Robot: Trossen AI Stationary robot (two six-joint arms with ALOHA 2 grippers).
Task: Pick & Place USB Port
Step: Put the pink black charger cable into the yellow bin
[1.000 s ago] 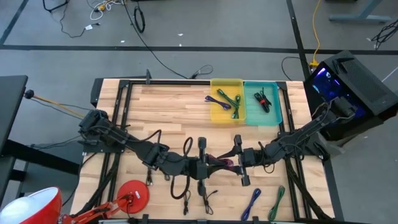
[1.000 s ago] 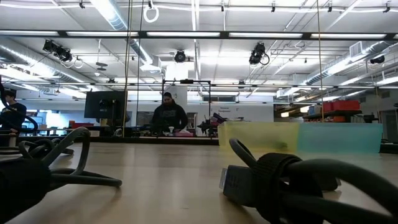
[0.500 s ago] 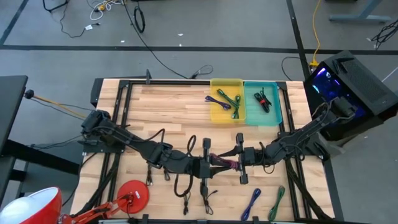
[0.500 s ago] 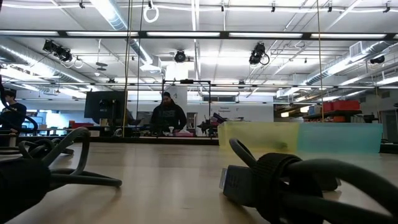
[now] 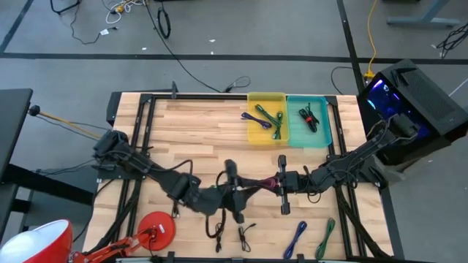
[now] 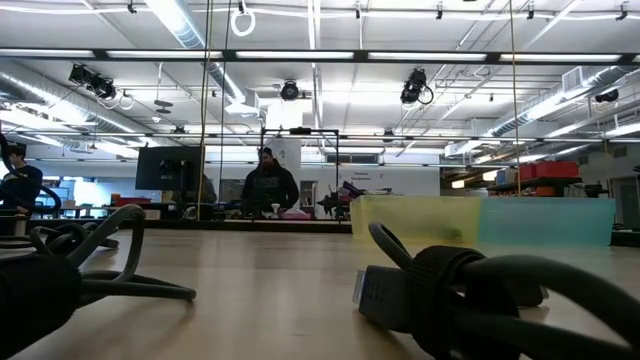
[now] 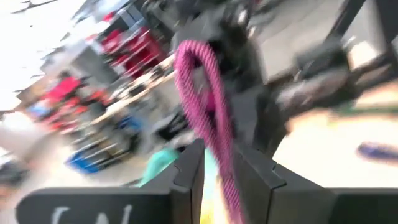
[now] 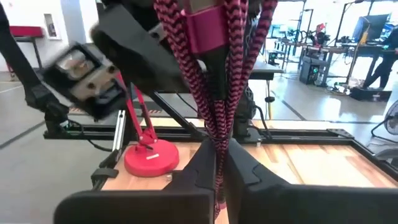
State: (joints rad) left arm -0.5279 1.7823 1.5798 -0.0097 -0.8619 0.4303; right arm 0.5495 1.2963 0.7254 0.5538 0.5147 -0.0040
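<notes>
The high camera looked down at a slant on most of the table [image 5: 197,124]. The low one sat at tabletop height, facing level across it into the room. Each wrist camera looked forward, very close, past its own fingers, sharing the pink braided cable [image 8: 214,93] between them.

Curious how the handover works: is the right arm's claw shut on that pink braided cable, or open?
Shut: in its wrist view the right gripper has both fingers pressed together on the pink braided cable, no gap showing.
</notes>
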